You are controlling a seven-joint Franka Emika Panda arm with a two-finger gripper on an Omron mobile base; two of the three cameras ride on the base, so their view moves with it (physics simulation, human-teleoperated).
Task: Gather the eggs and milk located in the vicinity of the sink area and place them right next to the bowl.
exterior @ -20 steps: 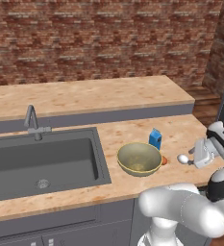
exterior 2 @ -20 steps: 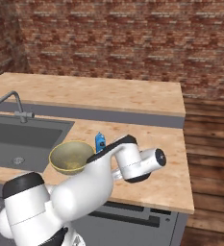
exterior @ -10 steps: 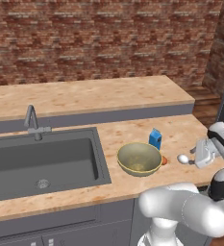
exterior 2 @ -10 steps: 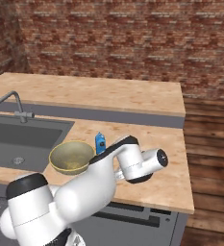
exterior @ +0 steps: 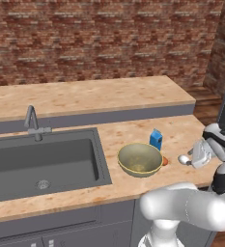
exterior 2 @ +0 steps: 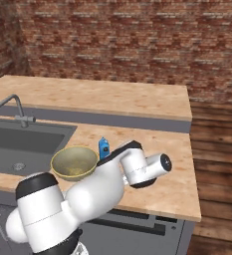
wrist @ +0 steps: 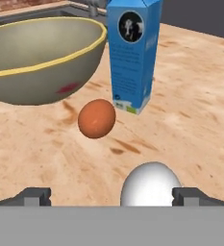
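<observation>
Between the wide-open gripper (wrist: 111, 197) tips sits a white egg (wrist: 151, 185), bottom cropped, seemingly ungripped.

milk (exterior: 156, 139) and eggs (wrist: 150, 185) beside bowl (exterior: 139, 160) (right of sink (exterior: 41, 161))

no legible text found. the milk carton (wrist: 132, 53) carries a round dark emblem with a cow picture near its top and, below it, blocks of small pale print too blurred to read; a small green and white mark sits at its base, unreadable. no other markings.
</observation>
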